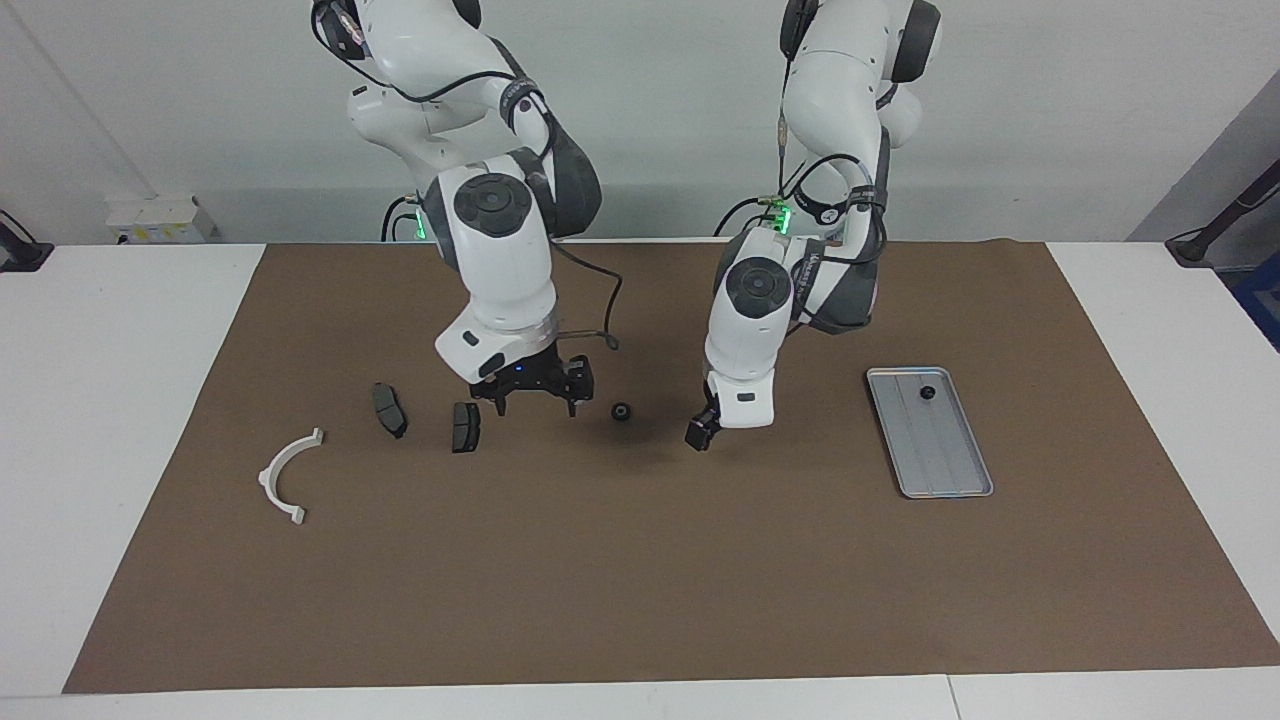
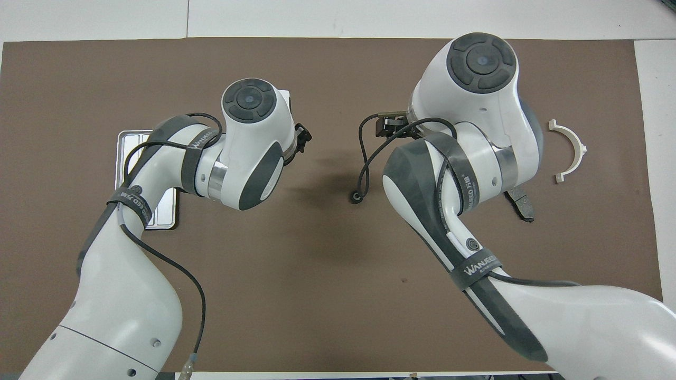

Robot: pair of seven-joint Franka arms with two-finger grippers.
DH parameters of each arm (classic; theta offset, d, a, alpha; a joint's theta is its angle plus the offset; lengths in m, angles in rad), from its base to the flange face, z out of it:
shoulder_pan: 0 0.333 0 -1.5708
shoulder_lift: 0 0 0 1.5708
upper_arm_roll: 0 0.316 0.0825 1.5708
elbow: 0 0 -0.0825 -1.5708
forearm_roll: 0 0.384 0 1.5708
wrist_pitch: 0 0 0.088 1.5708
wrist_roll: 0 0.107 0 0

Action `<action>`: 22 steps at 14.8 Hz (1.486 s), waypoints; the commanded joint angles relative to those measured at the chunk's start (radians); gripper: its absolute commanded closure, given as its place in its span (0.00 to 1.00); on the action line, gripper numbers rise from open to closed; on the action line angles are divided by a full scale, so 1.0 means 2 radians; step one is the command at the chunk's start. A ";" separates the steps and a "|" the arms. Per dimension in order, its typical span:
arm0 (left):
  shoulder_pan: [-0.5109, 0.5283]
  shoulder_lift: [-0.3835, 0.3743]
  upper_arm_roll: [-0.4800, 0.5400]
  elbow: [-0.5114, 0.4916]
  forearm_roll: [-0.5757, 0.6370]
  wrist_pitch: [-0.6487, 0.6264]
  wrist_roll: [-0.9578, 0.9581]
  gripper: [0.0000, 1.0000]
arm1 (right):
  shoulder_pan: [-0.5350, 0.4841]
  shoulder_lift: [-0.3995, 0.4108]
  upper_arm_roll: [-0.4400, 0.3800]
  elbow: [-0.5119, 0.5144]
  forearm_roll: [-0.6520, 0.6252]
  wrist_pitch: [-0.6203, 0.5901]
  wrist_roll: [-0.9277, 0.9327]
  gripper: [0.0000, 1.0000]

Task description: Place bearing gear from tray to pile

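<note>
Ana: Nearest the facing camera lies the white bracket [image 1: 290, 478], toward the right arm's end of the table. It belongs to the loose pile [image 1: 390, 410], with two dark brake pads [image 1: 465, 427] lying nearer the robots.

Ben: And the tray [image 1: 945, 460]?

Ana: It lies flat on the brown mat [image 1: 640, 580] toward the left arm's end, well apart from the pile. One small black bearing gear [image 1: 928, 392] sits at its end nearer the robots. A second black gear [image 1: 621, 411] lies on the mat between the two grippers.

Ben: How do the arms stand?

Ana: The right arm bends down steeply. The right gripper [image 1: 536, 405] points at the mat just beside one pad, with its fingers spread wide and empty. The left gripper [image 1: 703, 432] hangs low over the mat between the gear and the tray, jaws apart, carrying nothing.

Ben: From overhead?

Ana: Both arms come up from the bottom, their wrists folded inward. The left gripper [image 2: 301, 138] and the right gripper [image 2: 388, 126] face each other over bare mat. The left forearm covers most of the tray [image 2: 127, 142]. The loose gear [image 2: 356, 198] shows between the arms. The bracket [image 2: 573, 150] lies clear, and one pad [image 2: 523, 203] peeks out beside the right arm.
</note>
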 commanded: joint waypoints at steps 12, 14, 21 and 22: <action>0.163 -0.157 0.002 -0.205 -0.003 -0.018 0.473 0.06 | 0.070 0.000 0.001 -0.098 0.008 0.059 0.045 0.03; 0.198 -0.157 0.002 -0.205 -0.003 -0.018 0.540 0.09 | 0.085 0.008 0.001 -0.122 0.010 0.096 0.058 0.03; 0.263 -0.162 0.005 -0.238 -0.002 0.023 0.653 0.24 | 0.102 0.032 0.001 -0.127 0.019 0.131 0.075 0.03; 0.263 -0.162 0.005 -0.247 -0.002 0.037 0.652 0.27 | 0.101 0.033 0.001 -0.127 0.019 0.131 0.071 0.03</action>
